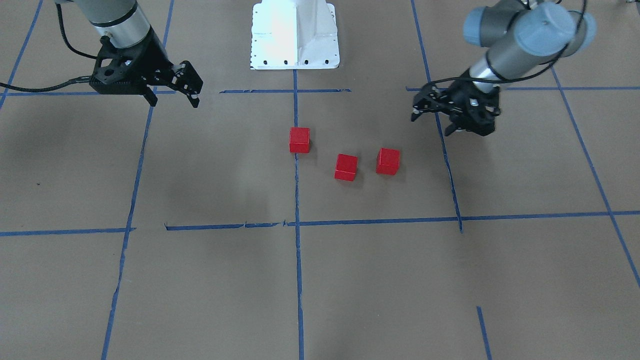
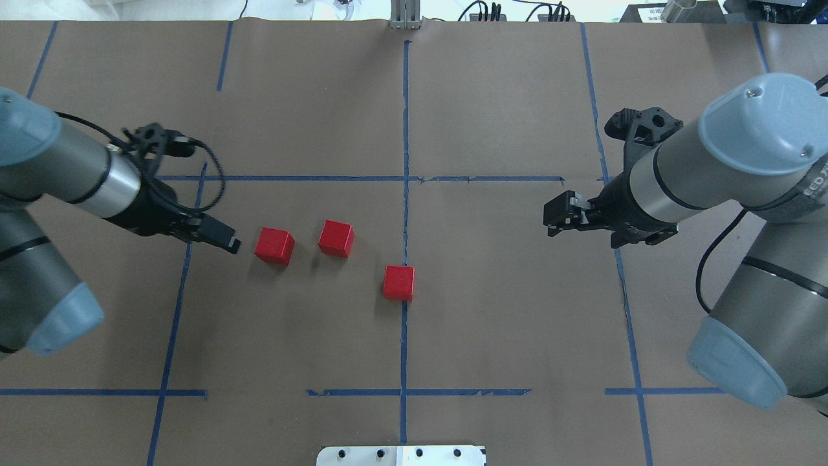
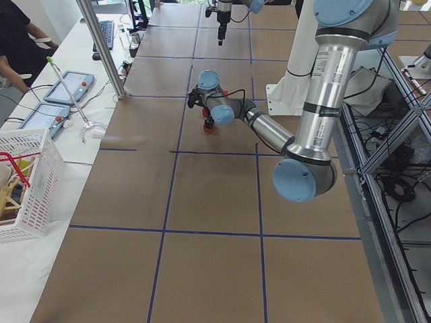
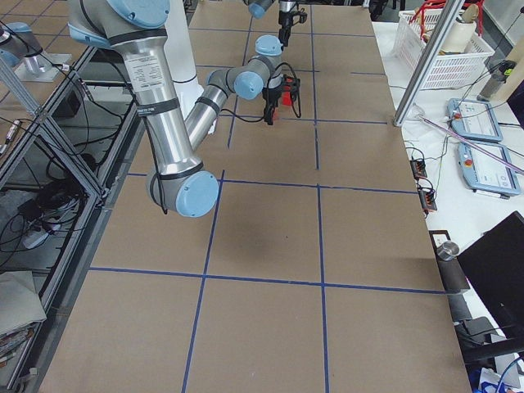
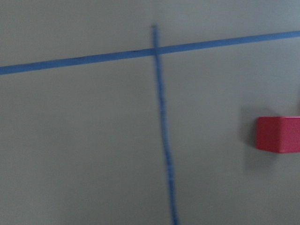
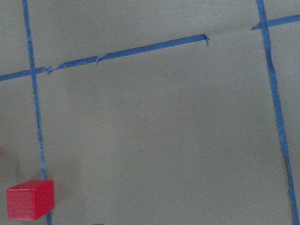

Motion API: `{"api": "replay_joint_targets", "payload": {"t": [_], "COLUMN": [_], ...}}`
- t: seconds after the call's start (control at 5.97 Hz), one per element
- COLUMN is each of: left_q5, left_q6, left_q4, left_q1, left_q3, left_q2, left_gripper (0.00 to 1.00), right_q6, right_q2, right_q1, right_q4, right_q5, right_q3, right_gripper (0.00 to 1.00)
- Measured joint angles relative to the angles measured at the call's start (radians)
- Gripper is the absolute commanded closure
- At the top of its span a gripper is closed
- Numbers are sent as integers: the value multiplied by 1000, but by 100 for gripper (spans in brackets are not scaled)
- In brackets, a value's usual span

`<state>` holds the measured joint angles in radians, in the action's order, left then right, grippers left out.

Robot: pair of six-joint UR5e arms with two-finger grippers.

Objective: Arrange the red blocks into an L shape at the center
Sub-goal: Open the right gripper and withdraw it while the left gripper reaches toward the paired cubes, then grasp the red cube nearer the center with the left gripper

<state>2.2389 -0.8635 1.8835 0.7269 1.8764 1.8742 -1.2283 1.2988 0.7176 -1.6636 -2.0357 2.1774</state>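
1. Left gripper (image 2: 223,238): I read its fingers as parted and holding nothing. It hangs well above the table at the left margin of the center (image 2: 504,291), the cell midway between the table's edges.
2. Right gripper (image 2: 557,219): fingers apart, nothing held, inside the cell's right margin and well apart from every cube.
3. Governing relation: the nearest block (image 2: 274,245) lies just beyond the left gripper's tips, toward the table's right end. The left arm is plainly the nearer one. A cube has no long axis, so any pair of opposite faces should serve for a grip.
4. Red blocks (image 1: 346,167): all three sit apart in the cell's left half, not yet an L. The second block (image 2: 336,238) stands beside the first, in a row along the table's long edges. The third block (image 2: 398,283) sits toward the robot-side edge, touching the middle tape line (image 2: 405,116).
5. Obstructions: nothing stands between the left gripper and its cube. I judge the second block near enough to be nudged during a grasp.
6. Surroundings: a white base plate (image 2: 401,455) at the robot-side edge, out of the working path.
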Motion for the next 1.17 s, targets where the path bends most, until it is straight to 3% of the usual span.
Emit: {"api": "replay_joint_targets", "payload": {"t": [0.17, 0.5, 1.17], "left_q5": [-53, -189, -326], "left_q6": [-9, -2, 0], "left_q4": [-149, -238, -216], "left_q1": [-74, -148, -172], "left_q3": [-41, -171, -298], "left_q2": [146, 301, 371], "left_gripper": [1, 1, 1], "right_q6": [24, 33, 33], "right_q2": [25, 44, 47], "right_q1": [10, 13, 11], "right_q4": [3, 4, 4], "right_q5": [-2, -3, -2], "right_q3": [10, 14, 10], "right_gripper": [0, 0, 0]}}
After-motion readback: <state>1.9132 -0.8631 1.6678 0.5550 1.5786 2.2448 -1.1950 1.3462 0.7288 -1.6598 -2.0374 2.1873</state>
